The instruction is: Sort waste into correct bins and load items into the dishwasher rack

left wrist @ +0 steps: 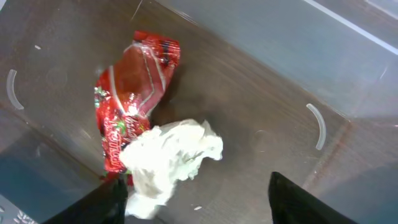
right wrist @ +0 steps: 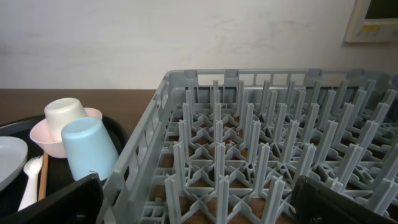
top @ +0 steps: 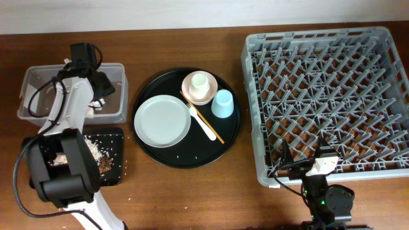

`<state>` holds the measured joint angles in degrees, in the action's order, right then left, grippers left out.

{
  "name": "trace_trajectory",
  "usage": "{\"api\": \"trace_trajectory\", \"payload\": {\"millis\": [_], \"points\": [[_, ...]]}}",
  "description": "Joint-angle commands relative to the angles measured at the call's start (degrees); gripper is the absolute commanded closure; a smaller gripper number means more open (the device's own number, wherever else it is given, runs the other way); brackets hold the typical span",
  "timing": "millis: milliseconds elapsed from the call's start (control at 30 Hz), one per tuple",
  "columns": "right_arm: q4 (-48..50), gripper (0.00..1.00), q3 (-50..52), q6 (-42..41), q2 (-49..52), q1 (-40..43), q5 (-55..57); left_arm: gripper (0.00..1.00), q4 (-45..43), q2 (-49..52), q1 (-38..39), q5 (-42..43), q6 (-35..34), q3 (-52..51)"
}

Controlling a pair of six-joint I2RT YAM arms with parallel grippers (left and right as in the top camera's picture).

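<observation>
The red wrapper (left wrist: 134, 87) carries white print, too blurred to read.

We identify the left arm (top: 69, 105) by its white link shells, joined by black cylindrical joint housings (top: 61, 167). Thin black cables (top: 29, 99) loop alongside the shell behind the left claw (left wrist: 196, 205), whose fingers (left wrist: 308, 199) are matte black. A black camera block (top: 83, 54) sits above that claw. The right arm (top: 326, 201) is black, with a green indicator light (top: 323, 203) and a white block (top: 326, 163) behind the right claw (right wrist: 199, 208), whose fingers are also black.
</observation>
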<state>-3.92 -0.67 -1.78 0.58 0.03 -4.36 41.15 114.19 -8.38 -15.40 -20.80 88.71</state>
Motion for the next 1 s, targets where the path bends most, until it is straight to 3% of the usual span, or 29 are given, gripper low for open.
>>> {"api": "trace_trajectory", "payload": {"millis": [0, 67, 133, 200, 333, 633, 733, 800, 967], "points": [[-0.2, 0.01, 0.3, -0.4, -0.4, 0.4, 0.1, 0.26, 0.4, -8.4, 0.1, 0.9, 0.1, 0.9], [-0.2, 0.01, 0.3, -0.4, -0.4, 0.4, 0.1, 0.25, 3.3, -15.0, 0.5, 13.7, 0.1, 0.9], [-0.2, 0.01, 0.3, -0.4, -0.4, 0.4, 0.1, 0.07, 9.1, -18.7, 1.0, 25.0, 0.0, 0.9], [-0.2, 0.01, 0.3, -0.4, -0.4, 0.4, 0.1, 0.01, 20.5, -19.0, 2.4, 32.4, 0.0, 0.7], [-0.2, 0.01, 0.3, -0.4, -0.4, 0.4, 0.1, 0.01, 27.0, -19.0, 3.7, 32.3, 0.0, 0.6], [-0.2, 0.01, 0.2, -0.4, -0.4, 0.4, -2.5, 0.01, 26.3, -19.0, 3.7, 32.2, 0.0, 0.6], [-0.2, 0.01, 0.2, -0.5, -0.4, 0.4, -2.5, 0.02, 24.6, -19.0, 4.8, 42.7, 0.0, 0.7], [-0.2, 0.01, 0.2, -0.7, -0.3, 0.4, -2.5, 0.03, 20.8, -19.0, 9.6, 42.5, 0.0, 0.7], [-0.2, 0.01, 0.2, -0.7, -0.1, 0.4, -2.7, 0.01, 16.5, -19.0, 22.5, 28.4, -1.0, 0.7]]}}
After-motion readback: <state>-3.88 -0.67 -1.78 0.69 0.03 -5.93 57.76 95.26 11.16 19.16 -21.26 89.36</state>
